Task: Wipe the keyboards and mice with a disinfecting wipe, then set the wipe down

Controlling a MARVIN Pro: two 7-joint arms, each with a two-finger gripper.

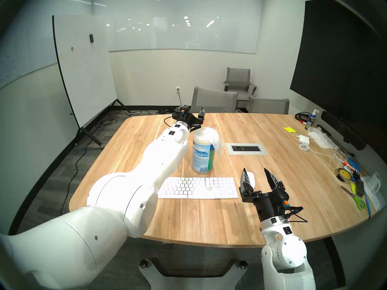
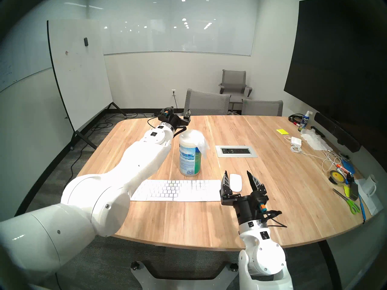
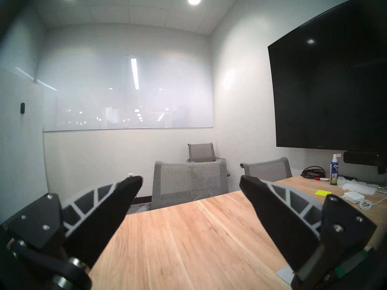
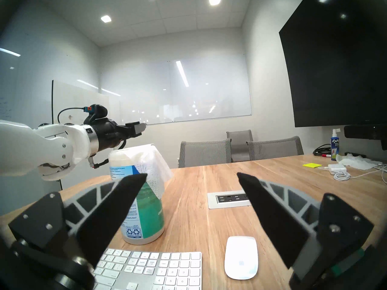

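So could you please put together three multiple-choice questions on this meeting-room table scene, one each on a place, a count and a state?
1. Where does the small white oval mouse lie?
A. right of the flat white keyboard
B. behind the canister
C. on a chair

2. How many grey mesh chairs show in the head views?
A. one
B. three
C. five

3. In what state is the thin white wipe?
A. spread on the keyboard
B. held in the right gripper
C. hanging from the top of the blue-green-labelled canister

Answers:
1 A: the mouse sits just past the keyboard's number-pad end.
2 B: two chairs stand at the table's far edge, one by the wall.
3 C: the sheet droops over the canister's side; both the right gripper and the left gripper are open and empty.
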